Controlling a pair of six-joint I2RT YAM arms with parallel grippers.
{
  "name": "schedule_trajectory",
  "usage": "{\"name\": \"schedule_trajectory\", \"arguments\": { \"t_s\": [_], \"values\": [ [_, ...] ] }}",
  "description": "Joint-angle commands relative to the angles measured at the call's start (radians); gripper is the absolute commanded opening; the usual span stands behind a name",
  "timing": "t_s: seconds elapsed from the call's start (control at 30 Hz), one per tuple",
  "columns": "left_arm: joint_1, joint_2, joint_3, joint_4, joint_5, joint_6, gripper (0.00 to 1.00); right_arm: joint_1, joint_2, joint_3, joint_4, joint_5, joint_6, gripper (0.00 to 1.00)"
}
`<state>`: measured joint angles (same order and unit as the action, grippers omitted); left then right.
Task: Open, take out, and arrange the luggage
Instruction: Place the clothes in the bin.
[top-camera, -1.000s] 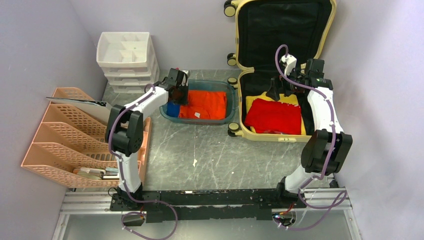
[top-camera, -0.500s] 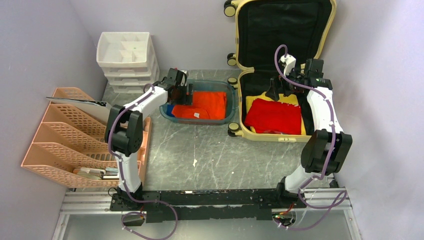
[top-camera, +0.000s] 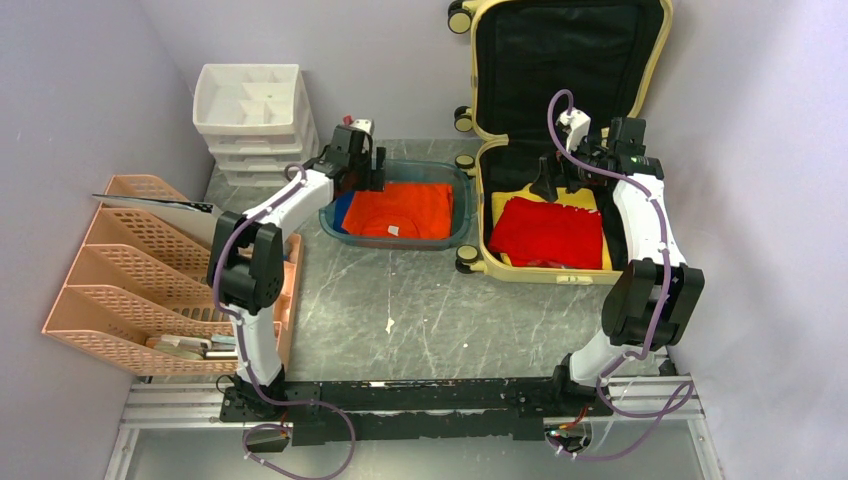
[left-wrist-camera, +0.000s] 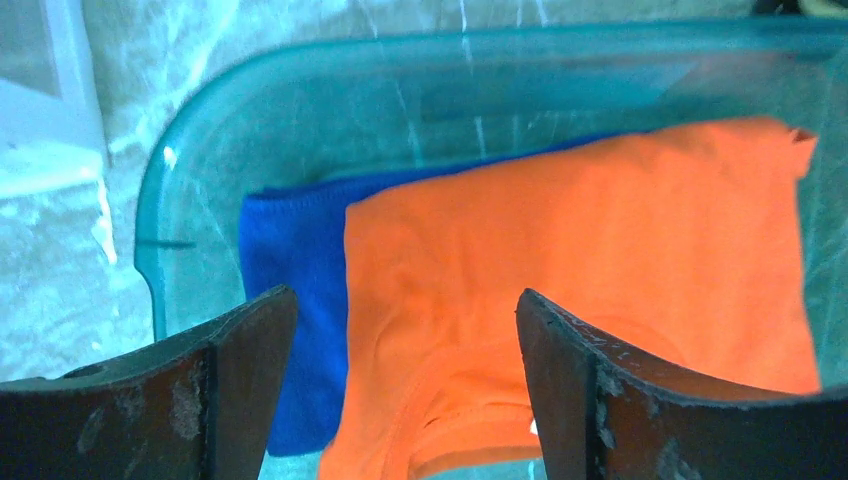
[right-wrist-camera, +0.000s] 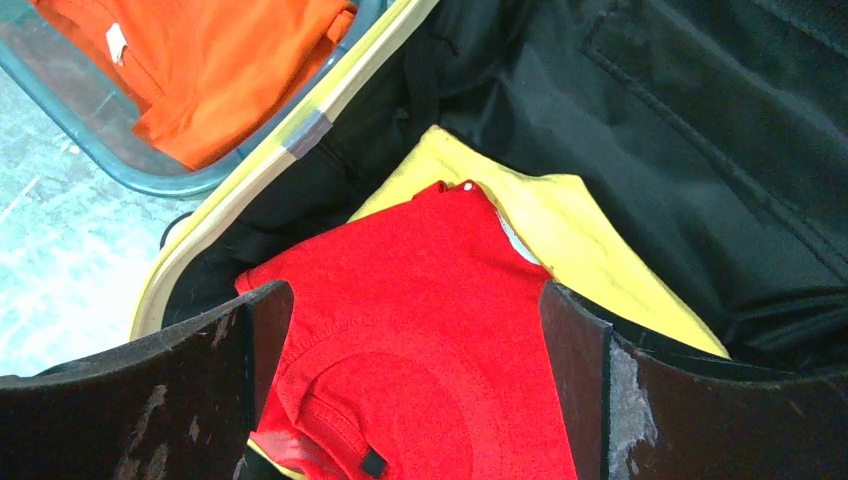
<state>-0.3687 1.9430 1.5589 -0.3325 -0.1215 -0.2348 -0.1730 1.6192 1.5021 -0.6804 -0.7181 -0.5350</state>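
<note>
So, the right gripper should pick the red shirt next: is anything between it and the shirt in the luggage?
Nothing visible. The open right gripper hangs above the red shirt, topmost in the open luggage, over a yellow shirt.

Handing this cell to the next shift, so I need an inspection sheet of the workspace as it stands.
Surface: grey marbled table, small white fleck near the middle.
Job's things: luggage open, lid raised at the back wall; red shirt on a yellow shirt inside.
Clutter: teal tray holding an orange shirt over a blue cloth; white drawer unit; peach file rack.
Grippers: left gripper over the tray, jaws open, empty; right gripper over the red shirt, jaws open, empty.
Cables: purple cables run along both arms.
Surroundings: plain lilac walls.
</note>
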Motion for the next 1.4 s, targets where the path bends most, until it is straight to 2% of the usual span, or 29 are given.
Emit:
{"name": "schedule_trajectory", "arguments": {
  "t_s": [0.0, 0.13, 0.33, 0.67, 0.77, 1.0, 1.13, 1.27, 1.37],
  "values": [
    [0.006, 0.004, 0.091, 0.075, 0.018, 0.051, 0.81, 0.006, -0.034, -0.002, 0.024, -0.014, -0.013, 1.00],
    [0.041, 0.117, 0.196, -0.029, 0.131, -0.005, 0.75, 0.006, -0.038, -0.003, 0.022, -0.013, -0.012, 1.00],
    [0.092, 0.192, 0.225, -0.045, 0.236, -0.093, 0.67, 0.007, -0.038, -0.010, 0.026, -0.011, -0.012, 1.00],
    [0.105, 0.232, 0.222, -0.099, 0.354, -0.136, 0.49, 0.009, -0.042, -0.017, 0.029, -0.009, -0.012, 1.00],
    [0.104, 0.224, 0.193, -0.080, 0.378, -0.145, 0.42, 0.009, -0.045, -0.020, 0.034, -0.008, -0.012, 1.00],
    [0.103, 0.208, 0.153, -0.055, 0.495, -0.163, 0.32, 0.009, -0.045, -0.023, 0.033, -0.004, -0.014, 1.00],
    [0.103, 0.192, 0.122, -0.021, 0.529, -0.175, 0.21, 0.009, -0.046, -0.023, 0.036, -0.004, -0.012, 1.00],
    [0.103, 0.157, 0.089, 0.063, 0.550, -0.189, 0.06, 0.010, -0.044, -0.020, 0.033, -0.006, -0.011, 1.00],
    [0.102, 0.095, 0.031, 0.185, 0.525, -0.190, 0.05, 0.010, -0.044, -0.022, 0.034, -0.006, -0.010, 1.00]
  ]
}}
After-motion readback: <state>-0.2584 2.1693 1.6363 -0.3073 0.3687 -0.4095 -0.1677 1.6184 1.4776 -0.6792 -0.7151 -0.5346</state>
